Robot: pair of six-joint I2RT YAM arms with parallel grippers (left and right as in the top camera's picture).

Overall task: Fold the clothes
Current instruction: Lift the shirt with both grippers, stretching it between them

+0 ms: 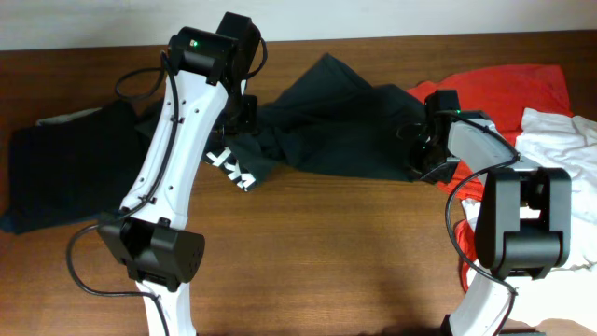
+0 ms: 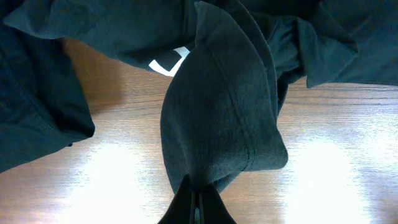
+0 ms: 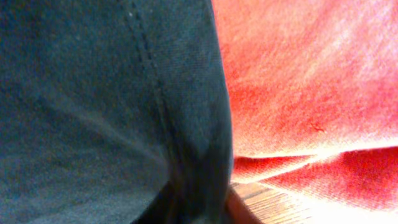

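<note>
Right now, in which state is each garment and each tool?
black T-shirt: bunched, unfolded, gripped at two places.
left tool: shut on the black T-shirt.
right tool: shut on the black T-shirt's hem.
red garment: crumpled, lying loose.
white garment: crumpled, lying loose.
dark garment: laid flat at the left, untouched.

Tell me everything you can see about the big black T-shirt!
The black T-shirt looks like soft, dark, matte fabric with stitched hems and white block letters. It lies crumpled and bunched across the wooden table, not folded yet. The left claw pinches one bunched edge, which droops in a rounded fold above the wood. The right claw is closed on its other side, right beside a red garment.
</note>
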